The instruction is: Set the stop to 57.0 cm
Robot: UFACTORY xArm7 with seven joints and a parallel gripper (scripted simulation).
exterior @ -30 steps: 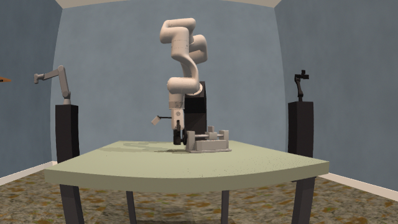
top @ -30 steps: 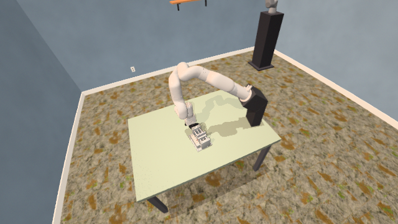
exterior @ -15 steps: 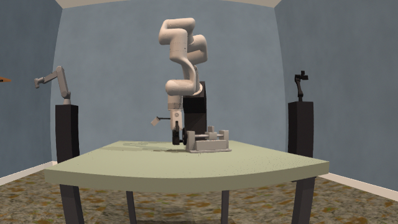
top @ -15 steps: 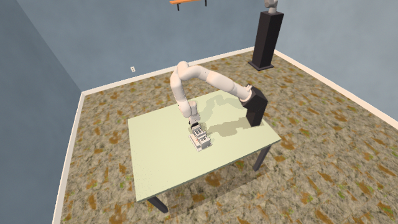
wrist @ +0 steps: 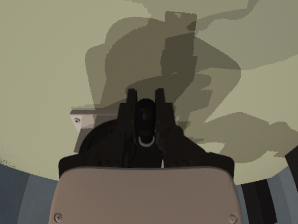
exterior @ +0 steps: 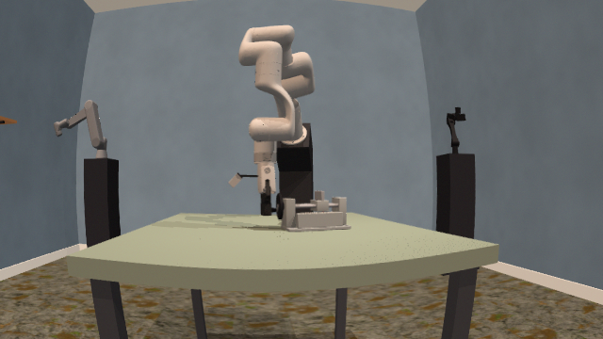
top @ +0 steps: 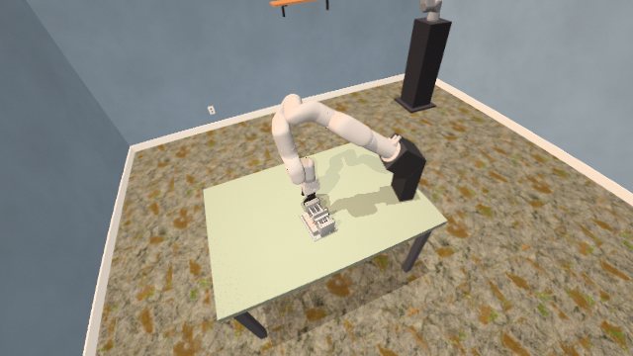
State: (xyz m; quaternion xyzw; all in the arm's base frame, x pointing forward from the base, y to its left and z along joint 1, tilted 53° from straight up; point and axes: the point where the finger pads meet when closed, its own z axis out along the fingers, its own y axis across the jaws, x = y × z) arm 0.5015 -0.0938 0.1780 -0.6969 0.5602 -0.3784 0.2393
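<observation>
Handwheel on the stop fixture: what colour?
Black, best seen in the exterior view: handwheel at the grey fixture's left end.

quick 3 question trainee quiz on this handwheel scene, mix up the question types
1. True or false: the gripper is shut on the handwheel.
2. In the exterior view, at which end of the grey stop fixture is the handwheel? A) left B) right C) on top
3. Fill in: the fixture sits on the pale green ____.

Key: 1 true; 2 A; 3 table.
</observation>
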